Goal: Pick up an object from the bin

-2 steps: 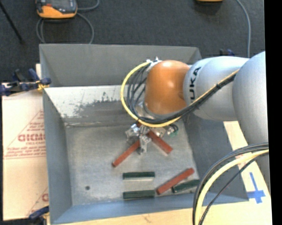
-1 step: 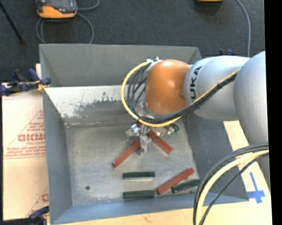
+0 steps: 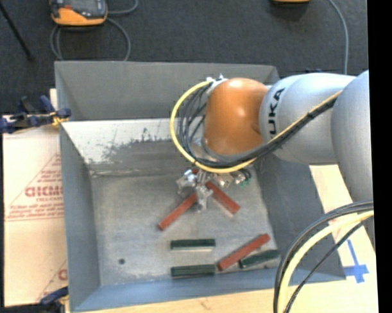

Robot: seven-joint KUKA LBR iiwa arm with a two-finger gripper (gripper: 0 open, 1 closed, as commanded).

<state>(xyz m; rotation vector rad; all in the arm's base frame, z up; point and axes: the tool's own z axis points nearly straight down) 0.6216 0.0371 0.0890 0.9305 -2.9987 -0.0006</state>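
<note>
My gripper (image 3: 195,187) hangs low in the middle of the bin, under the arm's orange cover. Its metal tip sits right where two red-brown sticks meet. One red-brown stick (image 3: 175,215) slants down to the left from the gripper. The other red-brown stick (image 3: 224,198) slants down to the right, its upper end hidden under the gripper. Whether either stick is gripped is hidden from me. A dark green bar (image 3: 192,244) lies flat just below them on the bin floor.
Near the front wall lie a second dark green bar (image 3: 193,271), a longer red-brown bar (image 3: 244,252) and a third dark green bar (image 3: 259,259) beside it. The arm and its cables cover the bin's right rear part.
</note>
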